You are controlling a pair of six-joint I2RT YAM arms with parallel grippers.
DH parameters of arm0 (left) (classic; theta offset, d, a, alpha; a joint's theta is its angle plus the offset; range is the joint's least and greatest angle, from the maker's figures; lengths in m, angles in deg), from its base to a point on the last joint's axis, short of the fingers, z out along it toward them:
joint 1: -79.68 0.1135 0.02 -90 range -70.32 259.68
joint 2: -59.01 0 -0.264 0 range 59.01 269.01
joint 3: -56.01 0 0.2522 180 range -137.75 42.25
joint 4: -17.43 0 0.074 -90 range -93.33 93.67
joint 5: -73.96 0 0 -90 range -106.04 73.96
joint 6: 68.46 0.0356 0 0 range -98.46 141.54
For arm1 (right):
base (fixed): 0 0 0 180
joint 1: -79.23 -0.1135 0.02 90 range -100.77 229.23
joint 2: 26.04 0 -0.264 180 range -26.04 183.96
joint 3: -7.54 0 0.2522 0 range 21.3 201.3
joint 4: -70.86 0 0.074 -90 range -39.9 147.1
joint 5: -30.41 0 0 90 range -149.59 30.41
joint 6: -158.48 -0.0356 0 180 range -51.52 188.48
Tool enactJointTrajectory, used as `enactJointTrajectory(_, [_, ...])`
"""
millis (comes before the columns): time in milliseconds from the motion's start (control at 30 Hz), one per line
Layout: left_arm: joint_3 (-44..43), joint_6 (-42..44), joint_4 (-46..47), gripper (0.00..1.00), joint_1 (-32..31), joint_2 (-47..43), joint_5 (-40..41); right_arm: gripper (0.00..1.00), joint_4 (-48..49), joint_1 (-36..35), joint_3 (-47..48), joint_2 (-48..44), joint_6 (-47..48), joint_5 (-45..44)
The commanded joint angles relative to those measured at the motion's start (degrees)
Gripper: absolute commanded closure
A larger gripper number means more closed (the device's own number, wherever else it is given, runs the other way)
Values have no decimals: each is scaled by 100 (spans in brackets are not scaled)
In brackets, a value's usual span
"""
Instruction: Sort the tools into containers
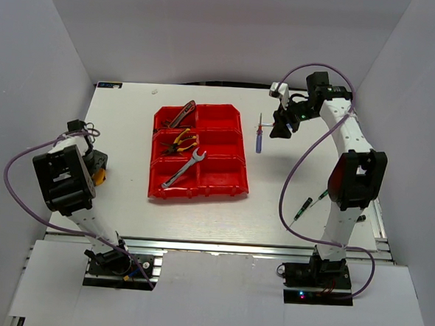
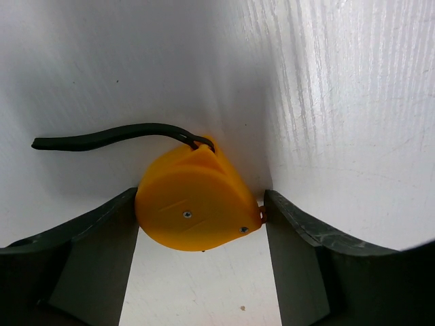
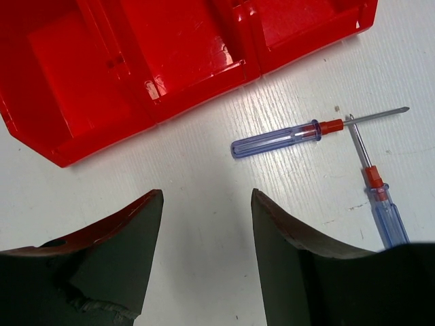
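One orange piece [image 2: 194, 204] sits between the left jaws, seemingly touching both.

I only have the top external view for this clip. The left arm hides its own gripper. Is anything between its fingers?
Observer: Yes. In the left wrist view the left gripper straddles the orange piece, closely flanking it on both sides. I cannot tell whether it is squeezing.
Operator: What lies under the other arm's hand? It looks cramped from above.
Observer: The right wrist view shows one blue screwdriver and a second blue screwdriver, shafts crossed, on the table beside the red bins.
Operator: Is that arm gripping either one?
Observer: No. The right gripper is open, with only bare table inside it.
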Motion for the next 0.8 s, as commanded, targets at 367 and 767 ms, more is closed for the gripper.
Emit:
enactJointTrajectory(367, [814, 1004, 770, 84, -32, -802, -1157, 38, -87, -23, 291, -13, -29, 219])
enactJointTrajectory(767, [235, 1242, 1174, 100, -1603, -1998, -2537, 38, 54, -23, 248, -163, -82, 342])
